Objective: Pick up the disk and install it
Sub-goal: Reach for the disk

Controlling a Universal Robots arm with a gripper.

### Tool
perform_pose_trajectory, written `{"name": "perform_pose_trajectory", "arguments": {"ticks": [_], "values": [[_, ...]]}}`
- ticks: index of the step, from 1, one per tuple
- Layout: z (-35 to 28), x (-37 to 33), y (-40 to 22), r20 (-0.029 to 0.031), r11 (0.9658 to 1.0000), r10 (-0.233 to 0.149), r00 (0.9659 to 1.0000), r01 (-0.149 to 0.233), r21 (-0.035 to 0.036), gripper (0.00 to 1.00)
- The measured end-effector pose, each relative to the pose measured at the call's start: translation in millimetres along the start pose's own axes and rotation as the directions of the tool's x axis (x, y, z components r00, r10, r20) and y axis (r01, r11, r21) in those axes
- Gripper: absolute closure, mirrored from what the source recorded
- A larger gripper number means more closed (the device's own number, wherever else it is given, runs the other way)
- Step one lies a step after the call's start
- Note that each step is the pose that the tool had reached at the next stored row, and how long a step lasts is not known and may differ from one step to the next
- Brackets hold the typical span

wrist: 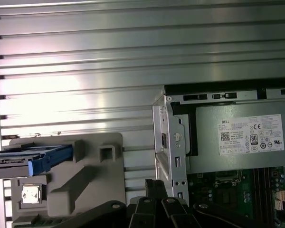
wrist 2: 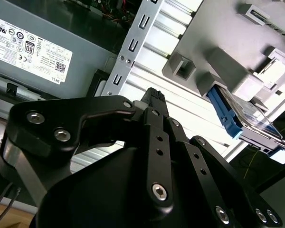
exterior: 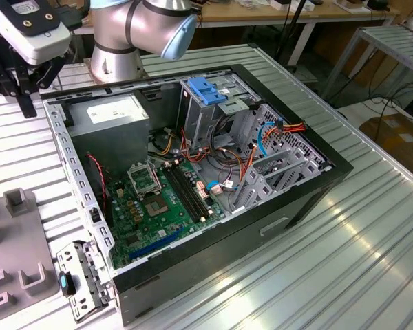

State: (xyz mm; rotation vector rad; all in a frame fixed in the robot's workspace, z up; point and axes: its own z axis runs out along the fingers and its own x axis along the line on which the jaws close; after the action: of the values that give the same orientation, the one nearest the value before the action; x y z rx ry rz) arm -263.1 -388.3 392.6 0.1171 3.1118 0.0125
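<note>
The flat silver metal disk [wrist: 38, 161] with blue plastic side rails is sitting in a grey moulded holder [wrist: 85, 180] on the ribbed metal tabletop [wrist: 133, 71], near the open black computer case [exterior: 296, 206]. The black hand [wrist 2: 154, 95] is hovering nearby, closed right up and carrying nothing. Stiff, weighty and shock-sensitive by my judgement (slick lid), the disk is offering its rails for gripping; the grey holder's wall is crowding one side

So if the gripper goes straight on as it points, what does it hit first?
Probably the bare ribbed table, between the computer case and the grey fixture holding the disk. The gripper's depth is unclear, and the case rim is close.
</note>
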Motion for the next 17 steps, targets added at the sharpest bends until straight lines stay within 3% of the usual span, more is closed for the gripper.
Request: {"name": "perform_pose_trajectory", "arguments": {"ticks": [10, 17], "values": [[-0.5, 16.5, 2.2, -0.0001, 1.0000, 0.000, 1.0000, 0.000, 0.0001, 0.89], [-0.5, 21.0, 6.5, 0.0000, 1.0000, 0.001, 1.0000, -0.001, 0.0001, 0.89]]}}
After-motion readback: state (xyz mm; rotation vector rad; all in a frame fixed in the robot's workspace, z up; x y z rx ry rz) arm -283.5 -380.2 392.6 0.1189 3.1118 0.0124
